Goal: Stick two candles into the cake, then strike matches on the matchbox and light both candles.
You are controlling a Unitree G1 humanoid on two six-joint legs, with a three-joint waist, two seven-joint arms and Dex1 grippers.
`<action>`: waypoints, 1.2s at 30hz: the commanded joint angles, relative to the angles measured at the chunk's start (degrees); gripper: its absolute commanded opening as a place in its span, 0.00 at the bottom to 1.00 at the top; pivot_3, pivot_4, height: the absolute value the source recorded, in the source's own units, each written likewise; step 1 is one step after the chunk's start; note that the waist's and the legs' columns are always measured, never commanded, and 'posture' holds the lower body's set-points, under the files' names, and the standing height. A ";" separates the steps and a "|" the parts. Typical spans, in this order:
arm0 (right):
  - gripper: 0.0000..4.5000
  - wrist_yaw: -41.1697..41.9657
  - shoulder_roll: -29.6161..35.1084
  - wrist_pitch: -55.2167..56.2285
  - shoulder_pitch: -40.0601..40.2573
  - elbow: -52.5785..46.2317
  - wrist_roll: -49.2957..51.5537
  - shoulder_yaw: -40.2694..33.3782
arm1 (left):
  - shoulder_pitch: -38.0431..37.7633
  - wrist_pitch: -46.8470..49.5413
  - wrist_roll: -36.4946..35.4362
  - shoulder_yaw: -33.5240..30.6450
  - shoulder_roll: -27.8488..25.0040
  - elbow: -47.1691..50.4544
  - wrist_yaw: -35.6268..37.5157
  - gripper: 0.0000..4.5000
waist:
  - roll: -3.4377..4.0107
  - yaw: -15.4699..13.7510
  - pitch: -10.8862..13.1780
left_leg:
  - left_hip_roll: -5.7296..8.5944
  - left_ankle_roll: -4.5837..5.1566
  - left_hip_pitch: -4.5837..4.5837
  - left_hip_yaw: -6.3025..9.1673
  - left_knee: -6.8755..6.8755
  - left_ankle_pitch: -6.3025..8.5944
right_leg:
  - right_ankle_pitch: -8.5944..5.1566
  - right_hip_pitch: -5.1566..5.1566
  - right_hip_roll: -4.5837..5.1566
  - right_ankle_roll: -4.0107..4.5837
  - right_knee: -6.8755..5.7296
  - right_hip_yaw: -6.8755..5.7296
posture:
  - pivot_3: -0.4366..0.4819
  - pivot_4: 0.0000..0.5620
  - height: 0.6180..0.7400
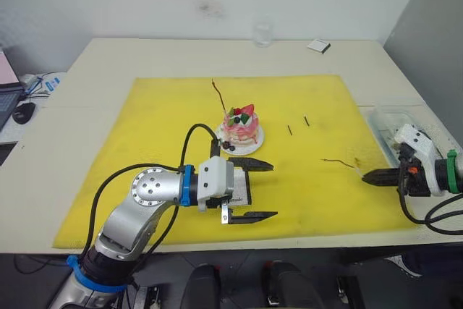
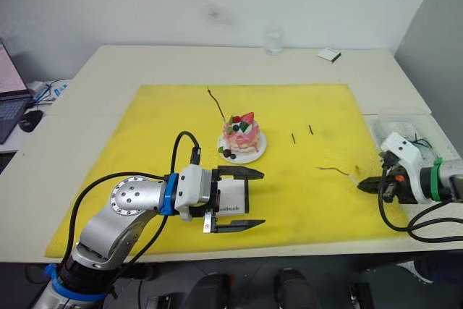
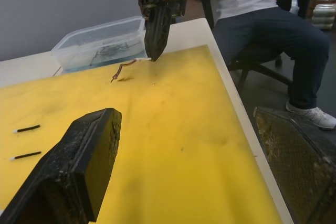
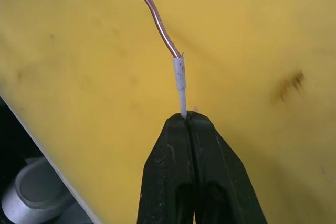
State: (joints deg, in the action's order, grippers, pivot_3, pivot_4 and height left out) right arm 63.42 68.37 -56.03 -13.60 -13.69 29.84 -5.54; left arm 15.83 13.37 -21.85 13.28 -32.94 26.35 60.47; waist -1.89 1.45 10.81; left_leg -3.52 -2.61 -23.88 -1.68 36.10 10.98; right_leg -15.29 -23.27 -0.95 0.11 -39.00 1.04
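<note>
1. Yellow mat: fills the frame centre. The cake sits mid-frame with one candle already planted, leaning up-left.
2. Left gripper: lower centre, fingers spread wide either side of the matchbox, not gripping it.
3. Right gripper: right edge, fingers pressed together, pinching the pale stem of the second candle.
4. Two matches lie right of the cake.
5. Risk: the grip is on the stem's very end; the candle may pivot or slip during transport, or bend on insertion.
6. The right wrist view confirms the pinch; the left wrist view adds a seated person and a plastic tub.
</note>
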 commanded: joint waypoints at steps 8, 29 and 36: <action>0.00 6.12 11.68 14.53 13.19 6.27 -10.68 1.06 | -3.02 1.09 -1.22 -1.00 -1.45 5.45 -1.69 1.00 | 0.04 -0.96 -0.02 | 0.03 0.01 0.02 -0.18 0.00 0.02 | -0.07 -0.01 0.11 -0.04 0.05 0.01 | 0.48 0.27 1.00; 0.72 9.82 12.32 21.76 11.89 5.26 -14.86 2.01 | -3.87 2.88 -1.55 -0.87 -1.36 7.94 -3.78 1.00 | 0.39 -0.85 -0.22 | 0.04 0.01 0.10 -0.14 0.02 0.01 | -0.05 0.01 0.03 -0.02 -0.01 0.02 | 0.48 0.27 1.00; 0.99 9.35 10.61 20.73 9.54 4.48 -16.73 5.76 | -4.36 2.84 -0.96 -0.42 -1.09 8.26 -4.75 1.00 | 0.39 -0.92 -0.23 | 0.04 0.01 0.08 -0.15 0.02 0.02 | -0.05 0.01 0.05 -0.02 0.00 0.01 | 0.48 0.27 1.00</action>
State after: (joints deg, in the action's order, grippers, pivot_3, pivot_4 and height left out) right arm 72.58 78.93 -35.94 -3.40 -9.85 14.41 -0.17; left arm 11.58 16.91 -22.54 13.12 -34.18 32.72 56.33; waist -1.49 0.53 10.58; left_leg -3.47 -2.61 -23.80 -1.84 36.12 11.00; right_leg -15.34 -23.27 -0.89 0.09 -38.99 1.06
